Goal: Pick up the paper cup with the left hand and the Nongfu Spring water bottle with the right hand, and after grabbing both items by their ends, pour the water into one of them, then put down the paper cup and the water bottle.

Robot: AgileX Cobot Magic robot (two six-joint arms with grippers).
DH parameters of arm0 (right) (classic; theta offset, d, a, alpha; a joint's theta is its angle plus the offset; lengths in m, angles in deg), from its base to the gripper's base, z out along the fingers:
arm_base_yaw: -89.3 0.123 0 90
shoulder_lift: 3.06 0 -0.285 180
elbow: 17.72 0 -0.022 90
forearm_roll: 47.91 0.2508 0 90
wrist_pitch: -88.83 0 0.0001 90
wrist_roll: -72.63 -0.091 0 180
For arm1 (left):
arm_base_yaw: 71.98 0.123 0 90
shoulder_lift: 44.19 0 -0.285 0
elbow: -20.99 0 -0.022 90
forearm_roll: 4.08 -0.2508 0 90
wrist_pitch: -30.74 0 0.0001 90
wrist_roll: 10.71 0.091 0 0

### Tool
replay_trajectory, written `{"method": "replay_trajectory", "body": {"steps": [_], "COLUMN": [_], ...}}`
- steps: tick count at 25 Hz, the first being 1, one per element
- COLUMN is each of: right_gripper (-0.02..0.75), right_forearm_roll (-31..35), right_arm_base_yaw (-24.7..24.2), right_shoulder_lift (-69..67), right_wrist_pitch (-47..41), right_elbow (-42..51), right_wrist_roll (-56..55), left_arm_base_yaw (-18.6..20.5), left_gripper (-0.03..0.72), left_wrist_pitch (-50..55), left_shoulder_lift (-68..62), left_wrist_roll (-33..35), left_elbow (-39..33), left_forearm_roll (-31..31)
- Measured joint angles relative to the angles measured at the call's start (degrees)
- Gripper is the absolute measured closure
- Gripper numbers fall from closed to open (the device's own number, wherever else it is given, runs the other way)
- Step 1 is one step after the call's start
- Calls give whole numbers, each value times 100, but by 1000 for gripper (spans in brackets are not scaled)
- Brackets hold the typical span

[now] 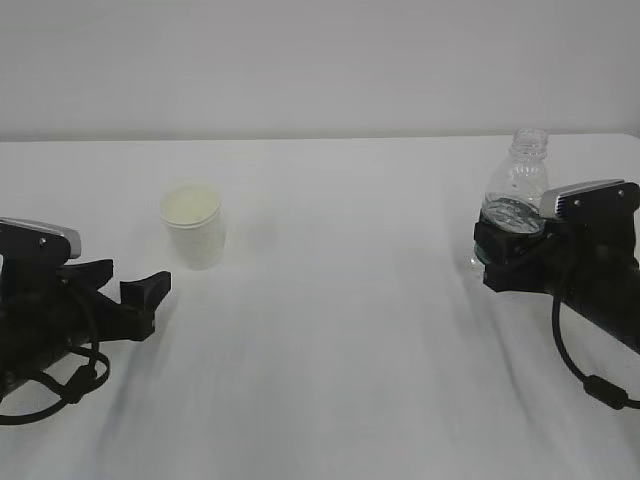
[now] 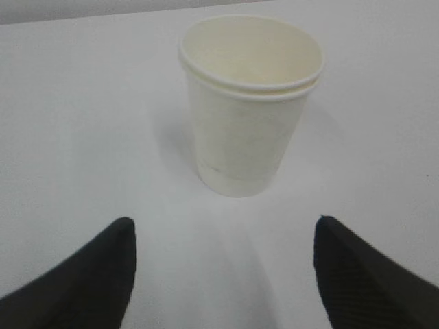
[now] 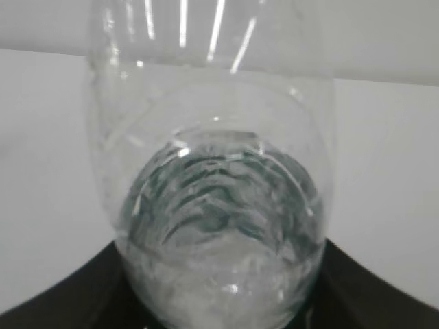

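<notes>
Paper cup [image 1: 193, 225] stands upright on the white table [image 1: 340, 330], left of centre, its cream inside showing; whether it holds any liquid is hard to make out. To its left, the left hand [image 1: 115, 283] rests low near the table with its jaws spread wide, pointing at the cup but apart from it; much of that arm is cut off by the frame edge. In the left wrist view only the two black fingertips [image 2: 89, 274] show. Far right, the Nongfu Spring water bottle [image 1: 513, 195] stands upright, capless, with the right hand [image 1: 510, 245] clamped around its lower body, hiding the label. Water [image 3: 223, 205] is visible inside.
</notes>
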Motion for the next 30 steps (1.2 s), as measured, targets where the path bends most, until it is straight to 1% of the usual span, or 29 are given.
{"method": "replay_trajectory", "body": {"steps": [6,10,13,20,25,30], "right_gripper": [330,330,330,330,330,330], "right_forearm_roll": [128,151,151,161,161,161], "right_arm_base_yaw": [0,0,0,0,0,0], "right_shoulder_lift": [476,864,1146,1427,1427,1427], "right_wrist_pitch": [-10,-10,-10,-10,-10,-10], "right_elbow": [476,810,1006,1178,1178,1178], "right_wrist_roll": [126,126,126,127,137,137], "left_arm_base_yaw": [0,0,0,0,0,0], "left_gripper": [102,102,99,8,-1,-1], "left_wrist_pitch": [0,0,0,0,0,0], "left_shoulder_lift": [0,0,0,0,-9,-276], "left_wrist_roll": [0,0,0,0,0,0], "left_elbow": [0,0,28,425,636,817], "left_forearm_roll": [-202,-458,-510,-776,-809,-696]}}
